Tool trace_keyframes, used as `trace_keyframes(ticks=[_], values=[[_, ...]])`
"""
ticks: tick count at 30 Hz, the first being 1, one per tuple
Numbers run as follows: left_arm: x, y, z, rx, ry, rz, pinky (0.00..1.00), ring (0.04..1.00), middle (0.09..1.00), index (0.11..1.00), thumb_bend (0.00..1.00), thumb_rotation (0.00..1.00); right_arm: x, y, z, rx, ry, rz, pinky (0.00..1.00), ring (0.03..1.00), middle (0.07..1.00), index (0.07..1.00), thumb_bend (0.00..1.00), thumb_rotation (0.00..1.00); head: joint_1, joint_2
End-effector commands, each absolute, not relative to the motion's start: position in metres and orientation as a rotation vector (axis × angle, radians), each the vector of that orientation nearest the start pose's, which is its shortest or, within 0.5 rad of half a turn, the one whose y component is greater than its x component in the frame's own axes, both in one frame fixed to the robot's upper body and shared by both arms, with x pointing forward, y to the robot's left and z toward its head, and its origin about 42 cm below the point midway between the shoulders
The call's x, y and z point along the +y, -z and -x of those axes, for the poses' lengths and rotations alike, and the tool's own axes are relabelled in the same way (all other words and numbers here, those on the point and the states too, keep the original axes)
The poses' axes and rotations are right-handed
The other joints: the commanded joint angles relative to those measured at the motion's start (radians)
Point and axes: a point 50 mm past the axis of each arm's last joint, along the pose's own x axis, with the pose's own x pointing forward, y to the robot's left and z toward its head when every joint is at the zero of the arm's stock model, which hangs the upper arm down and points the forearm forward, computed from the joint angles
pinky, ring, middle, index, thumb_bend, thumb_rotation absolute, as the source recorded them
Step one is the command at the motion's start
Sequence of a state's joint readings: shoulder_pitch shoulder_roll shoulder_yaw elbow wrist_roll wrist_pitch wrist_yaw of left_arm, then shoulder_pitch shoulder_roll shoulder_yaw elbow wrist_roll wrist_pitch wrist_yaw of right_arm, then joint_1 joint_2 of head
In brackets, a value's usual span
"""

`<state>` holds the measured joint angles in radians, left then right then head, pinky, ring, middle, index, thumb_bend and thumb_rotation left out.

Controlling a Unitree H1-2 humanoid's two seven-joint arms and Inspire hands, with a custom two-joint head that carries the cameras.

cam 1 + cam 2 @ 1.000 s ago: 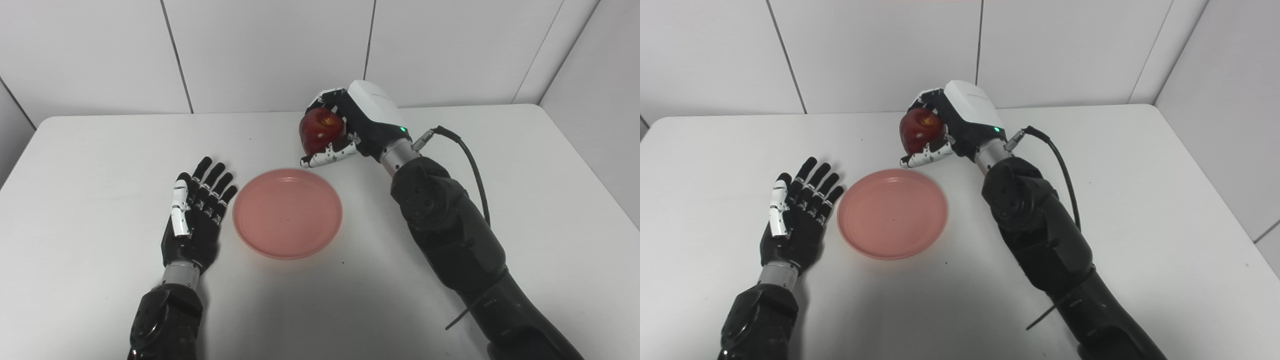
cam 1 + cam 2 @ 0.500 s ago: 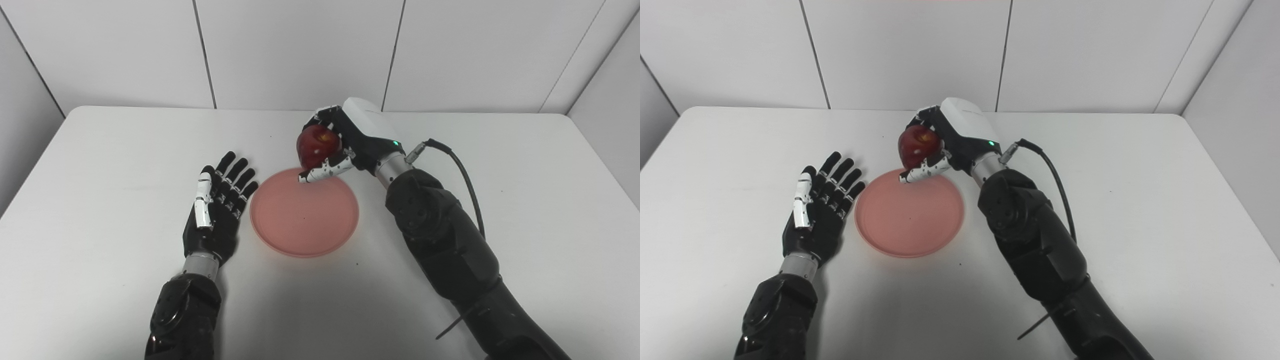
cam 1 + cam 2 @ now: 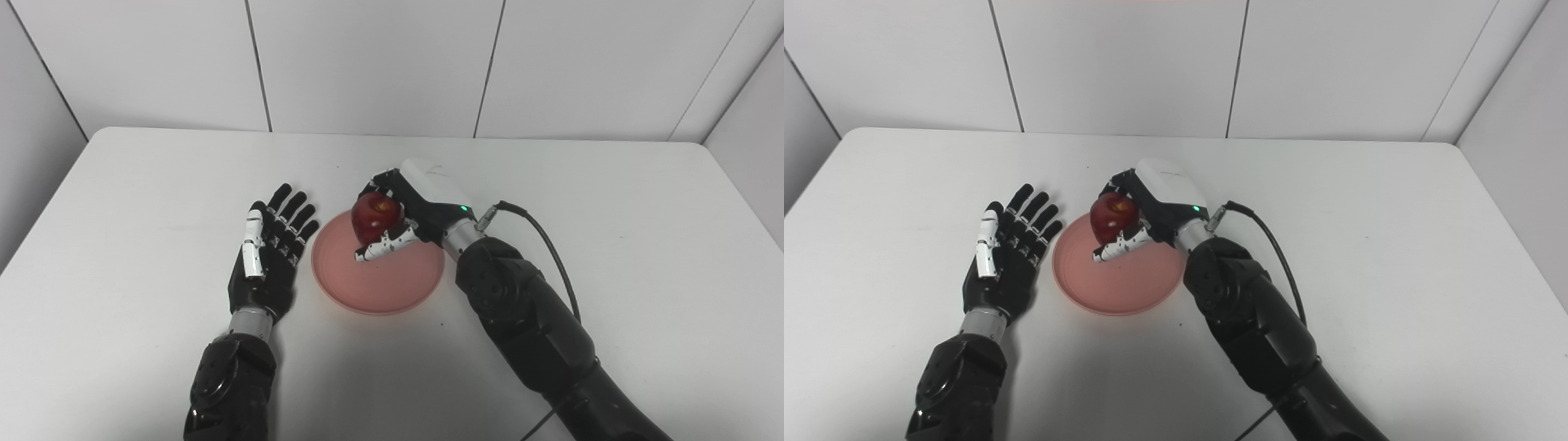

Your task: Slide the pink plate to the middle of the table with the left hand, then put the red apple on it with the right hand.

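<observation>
Apple over plate, not yet set down.

Your right hand is clamped round the red apple, fingers round the far side, thumb on the near side, holding it above the far half of the pink plate. Can't tell if apple touches the plate; looks just clear. Plate sits approx mid-table. Left hand lies flat just beside the plate's left rim, fingers spread, holding nothing. Risks, my read: let go too high and the apple bounces or rolls off, since the rim is shallow. Thumb on the near side of the fruit could catch the plate on the way down and shove it off centre. Apple sits toward the far edge, so it may tip the plate or roll out the back. Bring it lower and nearer centre before you let go.
</observation>
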<state>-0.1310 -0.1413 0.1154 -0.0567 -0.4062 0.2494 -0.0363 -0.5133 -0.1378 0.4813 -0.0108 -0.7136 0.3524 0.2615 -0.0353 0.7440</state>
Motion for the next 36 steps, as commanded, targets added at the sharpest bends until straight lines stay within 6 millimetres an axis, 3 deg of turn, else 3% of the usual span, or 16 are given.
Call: trace_keyframes(ticks=[1,20,36], values=[[0.172,-0.151,-0.329,-0.032,0.081,0.556,0.89,0.878,0.872,0.853,0.35,1.0,-0.085,-0.239,-0.391,-0.326,-0.433,1.013,0.25,0.352,0.456,0.487,0.51,0.15,0.001,0.0],[0.173,-0.153,-0.329,-0.029,0.074,0.554,0.88,0.87,0.868,0.851,0.34,1.0,-0.094,-0.218,-0.383,-0.281,-0.441,1.028,0.24,0.337,0.45,0.489,0.51,0.14,0.0,0.0],[0.172,-0.152,-0.329,-0.031,0.078,0.562,0.89,0.877,0.873,0.859,0.35,1.0,-0.093,-0.211,-0.382,-0.276,-0.448,1.045,0.23,0.325,0.441,0.489,0.51,0.15,0.001,-0.001]])
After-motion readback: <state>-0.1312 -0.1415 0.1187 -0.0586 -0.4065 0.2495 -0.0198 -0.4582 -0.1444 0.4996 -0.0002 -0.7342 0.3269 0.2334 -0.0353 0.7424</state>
